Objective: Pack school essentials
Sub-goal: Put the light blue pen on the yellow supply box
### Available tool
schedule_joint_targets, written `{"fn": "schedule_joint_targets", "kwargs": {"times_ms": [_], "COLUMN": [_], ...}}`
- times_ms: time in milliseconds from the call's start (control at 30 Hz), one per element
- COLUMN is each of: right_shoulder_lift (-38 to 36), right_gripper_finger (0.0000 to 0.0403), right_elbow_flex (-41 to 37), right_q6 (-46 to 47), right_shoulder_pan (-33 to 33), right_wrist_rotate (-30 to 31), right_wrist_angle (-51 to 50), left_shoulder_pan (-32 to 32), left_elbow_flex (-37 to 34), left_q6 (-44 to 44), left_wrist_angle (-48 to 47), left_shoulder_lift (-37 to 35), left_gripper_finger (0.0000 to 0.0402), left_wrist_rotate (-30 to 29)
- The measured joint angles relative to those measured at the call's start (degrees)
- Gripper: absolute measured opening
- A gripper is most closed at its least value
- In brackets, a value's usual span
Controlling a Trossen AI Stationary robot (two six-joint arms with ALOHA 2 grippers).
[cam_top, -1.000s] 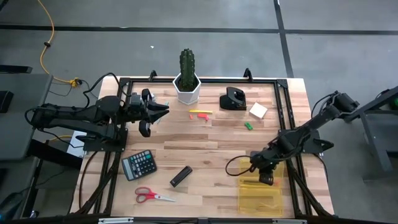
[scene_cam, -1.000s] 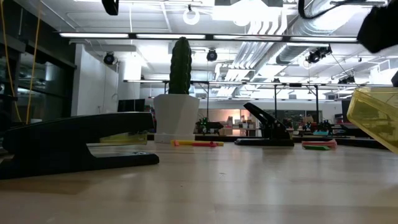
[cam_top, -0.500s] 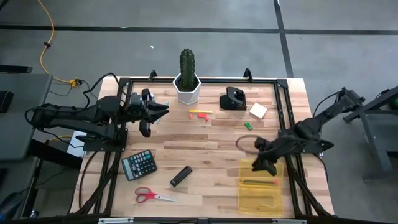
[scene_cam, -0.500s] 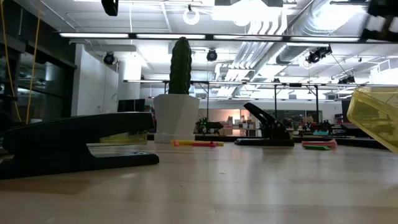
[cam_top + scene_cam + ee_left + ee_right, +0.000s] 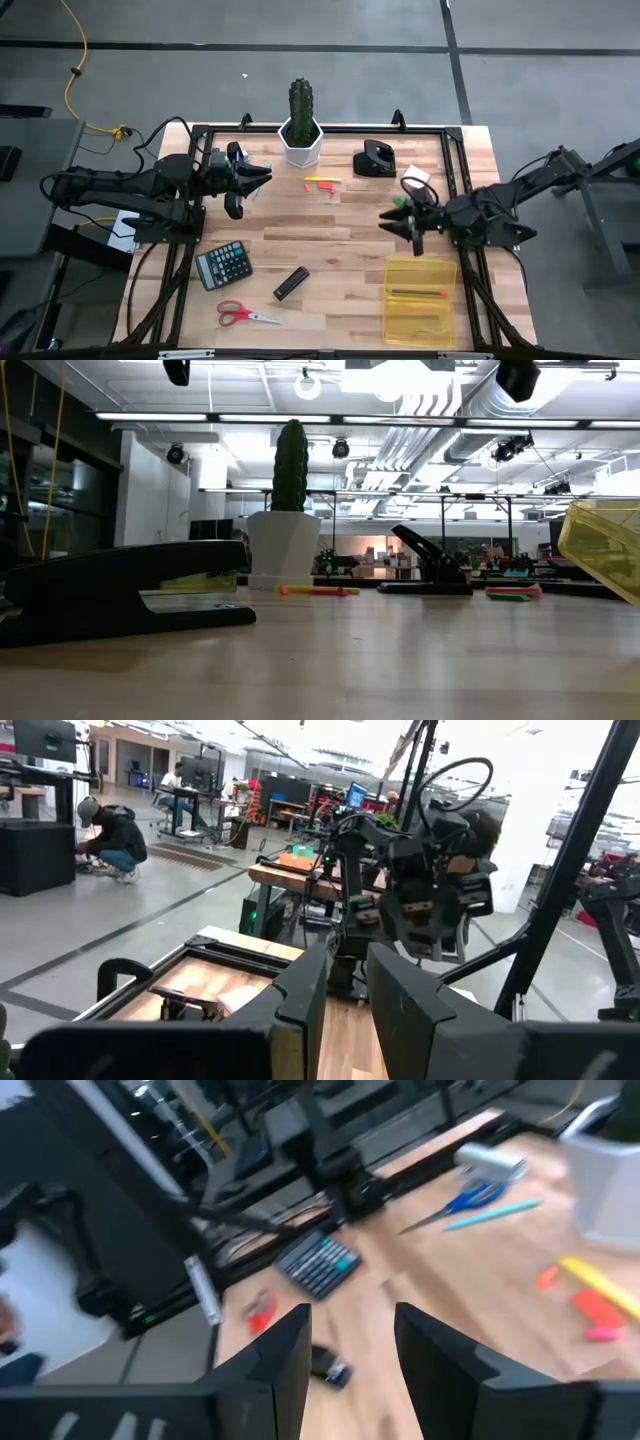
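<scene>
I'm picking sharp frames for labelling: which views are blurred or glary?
Right wrist view: smeared, calculator and left arm soft. Low view: stapler in dark silhouette against bright ceiling lights. Left wrist view: washed-out brightness at upper right. High view: evenly lit and sharp.

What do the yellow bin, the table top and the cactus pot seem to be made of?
Yellow bin: probably translucent plastic, since the pencil inside and the wood beneath show through its tinted walls.
Table top: wood, likely butcher-block planks, with visible grain and seams and a dull sheen in the low view.
Cactus pot: white, smooth and faceted; ceramic or plastic, the look leaves it open.
</scene>
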Motion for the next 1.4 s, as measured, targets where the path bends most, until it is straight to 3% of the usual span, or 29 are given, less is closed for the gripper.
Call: {"fn": "schedule_joint_targets", "kwargs": {"times_ms": [467, 1400], "right_shoulder_lift": [0.04, 0.11], "right_gripper_finger": [0.0138, 0.0138], "right_elbow_flex": [0.00, 0.00], "right_q6": [-10.16, -21.74], "right_shoulder_pan": [-6.80, -6.92], "right_wrist_rotate": [0.51, 4.20], "right_wrist_angle": [2.85, 8.82], "left_shoulder_pan": [0.02, 0.02], "left_elbow_flex": [0.00, 0.00], "left_q6": [-0.01, 0.01], "left_wrist_angle": [-0.01, 0.07], "left_shoulder_lift": [-0.02, -0.02], "left_gripper_finger": [0.0065, 0.0065], "left_wrist_rotate": [1.46, 1.42]}}
